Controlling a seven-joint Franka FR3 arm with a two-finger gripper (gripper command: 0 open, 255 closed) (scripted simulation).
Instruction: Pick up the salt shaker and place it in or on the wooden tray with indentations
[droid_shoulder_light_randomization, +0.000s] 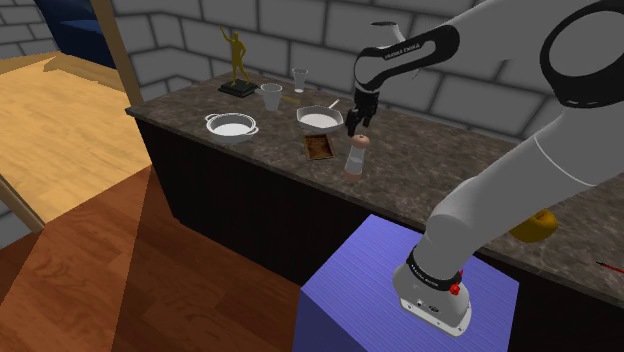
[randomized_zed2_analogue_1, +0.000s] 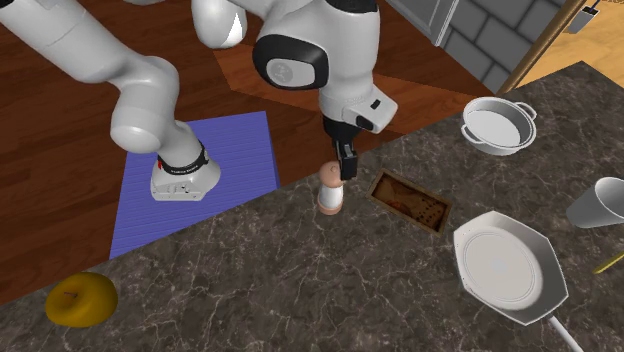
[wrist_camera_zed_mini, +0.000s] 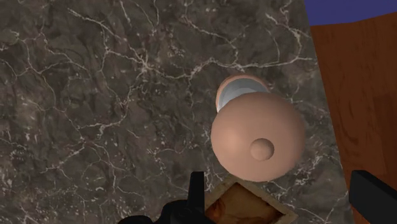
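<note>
Salt shaker (droid_shoulder_light_randomization: 356, 152), clear body with a pinkish-tan domed cap: standing upright on the dark marbled counter (droid_shoulder_light_randomization: 450, 165) near its front edge, just beside the wooden tray (droid_shoulder_light_randomization: 319, 148), on the shoulder view's right of it. Gripper (droid_shoulder_light_randomization: 358, 126): poised just above the cap, fingers spread wide and clasping nothing. White pan (droid_shoulder_light_randomization: 320, 119) and white two-handled pot (droid_shoulder_light_randomization: 232, 125): on the counter, the pan just beyond the tray's far end, the pot further to the shoulder view's left.

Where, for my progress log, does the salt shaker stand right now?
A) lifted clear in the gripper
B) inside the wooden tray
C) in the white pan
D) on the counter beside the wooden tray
D: the salt shaker stands upright on the counter next to the wooden tray, the open gripper above it.
</note>
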